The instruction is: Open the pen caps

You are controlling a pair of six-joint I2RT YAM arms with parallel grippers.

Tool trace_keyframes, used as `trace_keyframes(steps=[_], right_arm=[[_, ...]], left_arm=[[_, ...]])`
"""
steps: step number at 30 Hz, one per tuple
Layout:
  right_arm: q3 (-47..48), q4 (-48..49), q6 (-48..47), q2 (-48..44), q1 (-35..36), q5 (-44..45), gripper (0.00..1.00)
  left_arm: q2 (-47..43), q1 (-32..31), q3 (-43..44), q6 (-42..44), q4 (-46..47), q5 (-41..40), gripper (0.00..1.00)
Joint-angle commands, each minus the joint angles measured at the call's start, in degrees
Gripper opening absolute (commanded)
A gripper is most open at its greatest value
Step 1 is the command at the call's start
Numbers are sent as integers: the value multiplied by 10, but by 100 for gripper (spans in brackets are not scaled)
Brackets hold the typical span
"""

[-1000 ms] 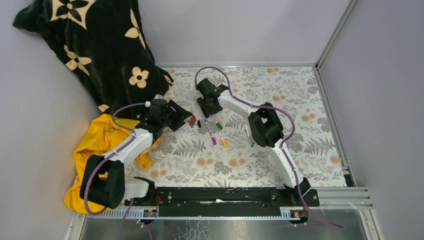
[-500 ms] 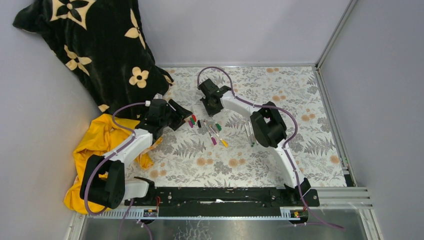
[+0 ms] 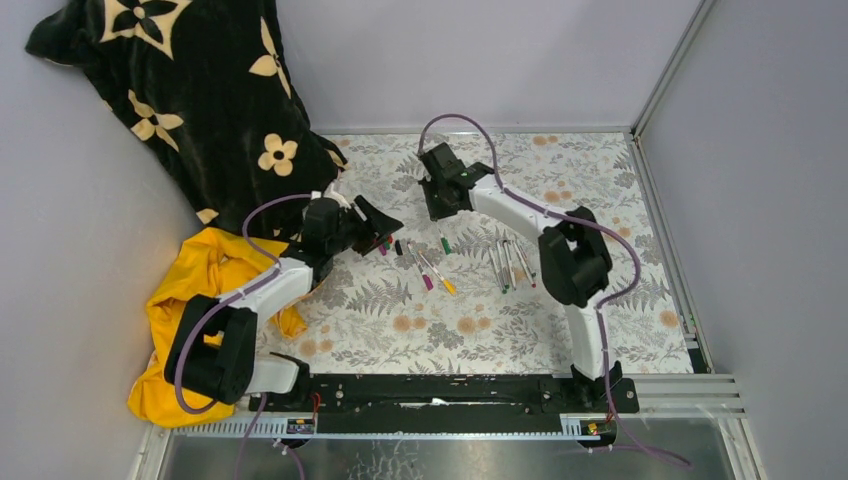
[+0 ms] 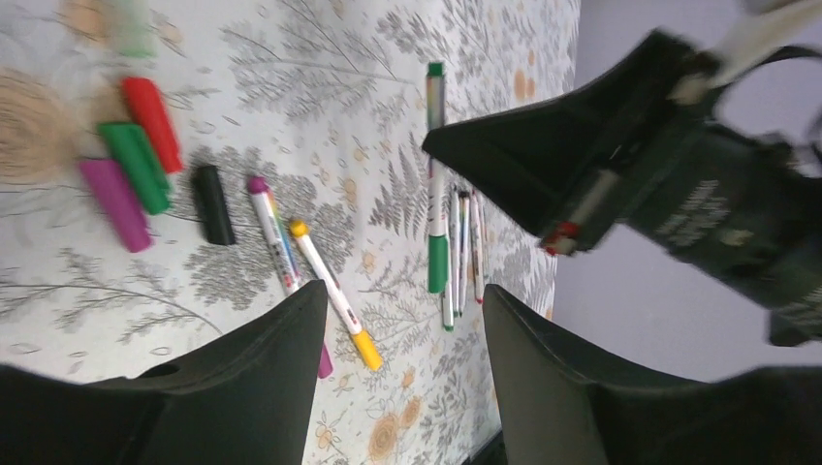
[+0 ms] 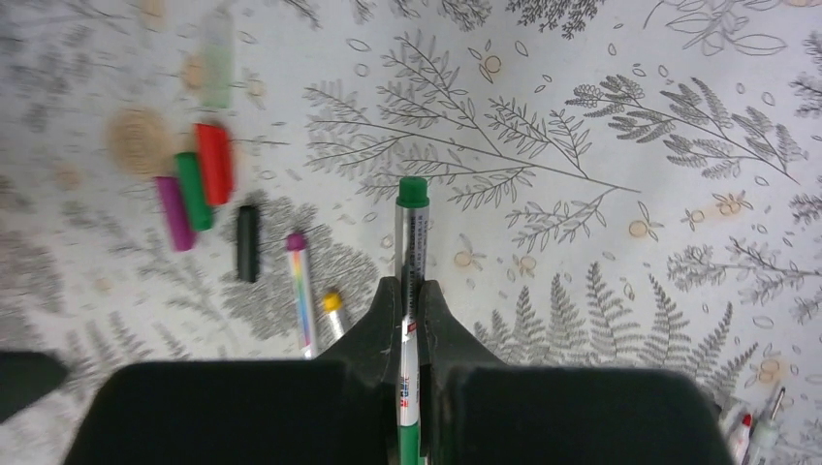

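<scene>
Your right claw (image 5: 412, 288) is clenched on a slim whitish pen with green ends (image 5: 413, 232). Both fingers pinch the barrel, and one green end pokes out ahead of them (whether it touches the floral-patterned bench (image 3: 600, 180) you cannot tell). Your left claw (image 4: 405, 295) hangs released, its fingers spread with nothing between them, near the loose short plastic caps. These lie clustered on the bench: the red cap (image 4: 150, 121), green cap (image 4: 136, 165) and magenta cap (image 4: 114, 203) side by side, with the black cap (image 4: 213, 203) just beside them. A magenta-ended pen (image 4: 276, 237) and a yellow-ended pen (image 4: 334, 295) lie next to the black cap. In the top view, a group of further pens (image 3: 510, 265) lies together well to the right.
</scene>
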Motion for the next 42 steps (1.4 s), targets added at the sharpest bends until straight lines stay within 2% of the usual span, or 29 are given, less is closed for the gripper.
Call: trace_keyframes(steps=[1,11,17,23,27,33,40,42], right_arm=[[-54,62,60,-112,-11,-36,0],[-201,166,146,-235,-34,-123,0],[-231,186,160,-263,-39,-142,0],[-252,201,169,-279,-45,-150,0],[-257,207,174,-285,-48,-159,0],[-264,209,177,-288,-49,-163,0],[-285,218,182,-296,-49,-166,0],[-290,221,183,-299,-49,-164,0]], left_arm=[[28,-38,-10,16,112,47,67],[83,-115,-23,-16,262,79,67],[110,-133,-33,-49,328,90,67],[129,-156,-20,-53,337,88,65],[139,-162,-17,-57,346,86,60],[153,-168,-13,-69,366,88,47],[154,-170,-8,-71,370,86,45],[156,-171,-6,-72,375,89,37]])
